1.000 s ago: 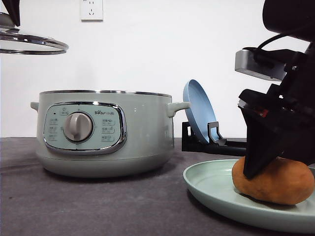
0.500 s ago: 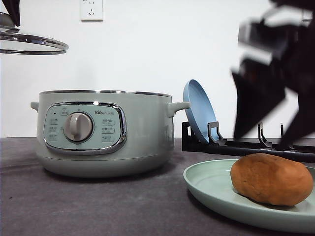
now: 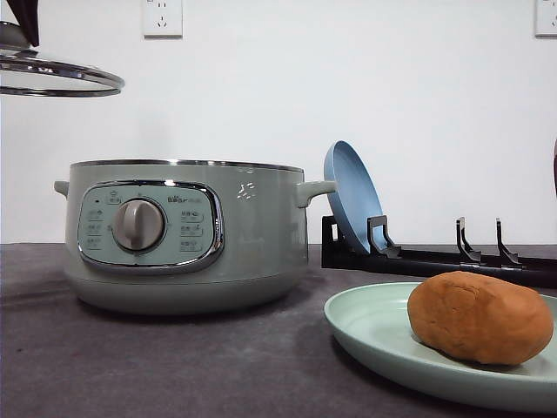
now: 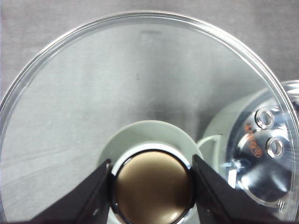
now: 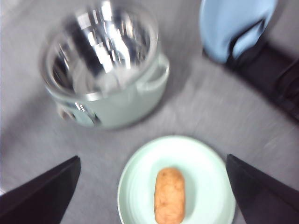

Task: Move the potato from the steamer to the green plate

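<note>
The orange-brown potato (image 3: 480,317) lies on the green plate (image 3: 370,326) at the front right, with nothing touching it. From high above, the right wrist view shows the potato (image 5: 169,195) in the middle of the green plate (image 5: 135,186), and my right gripper (image 5: 152,161) open wide with nothing between its fingers. The sage-green steamer (image 3: 183,235) stands lidless at the centre left, its shiny inner bowl (image 5: 105,51) bare. My left gripper (image 4: 153,186) is shut on the knob of the glass lid (image 4: 140,79), holding the lid (image 3: 57,78) up at the top left.
A blue plate (image 3: 352,205) stands on edge in a black rack (image 3: 435,259) behind the green plate, to the right of the steamer. The steamer's side handle (image 3: 313,189) reaches towards the blue plate. Dark grey tabletop (image 3: 174,366) lies in front of the steamer.
My right gripper has let go of the potato and risen out of the front view. The potato stays on the green plate. The lid and left gripper have not moved.
</note>
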Robot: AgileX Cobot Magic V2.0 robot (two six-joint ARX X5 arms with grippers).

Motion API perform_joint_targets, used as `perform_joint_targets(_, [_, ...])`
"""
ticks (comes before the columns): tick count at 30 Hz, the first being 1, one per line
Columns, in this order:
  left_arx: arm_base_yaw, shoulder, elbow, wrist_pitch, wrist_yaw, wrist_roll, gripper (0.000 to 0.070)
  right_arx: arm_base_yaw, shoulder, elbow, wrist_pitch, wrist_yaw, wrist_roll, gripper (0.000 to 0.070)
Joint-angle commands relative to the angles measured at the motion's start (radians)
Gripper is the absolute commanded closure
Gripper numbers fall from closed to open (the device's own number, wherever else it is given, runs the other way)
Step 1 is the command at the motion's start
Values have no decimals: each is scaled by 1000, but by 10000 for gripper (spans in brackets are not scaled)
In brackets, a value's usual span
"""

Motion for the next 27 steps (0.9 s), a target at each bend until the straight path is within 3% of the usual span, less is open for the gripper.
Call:
perform_joint_targets(1, [-16,-16,33,26,3,-8,699,4,-18,36,-15,10,-6,68])
perform_joint_targets(13, [-165,-16,33,24,3,-20,699,4,-197,62,-26,11,38,69])
perform_joint_targets(27, [-399,-12,33,28,3,-21,699,4,-206,62,-22,11,61,69])
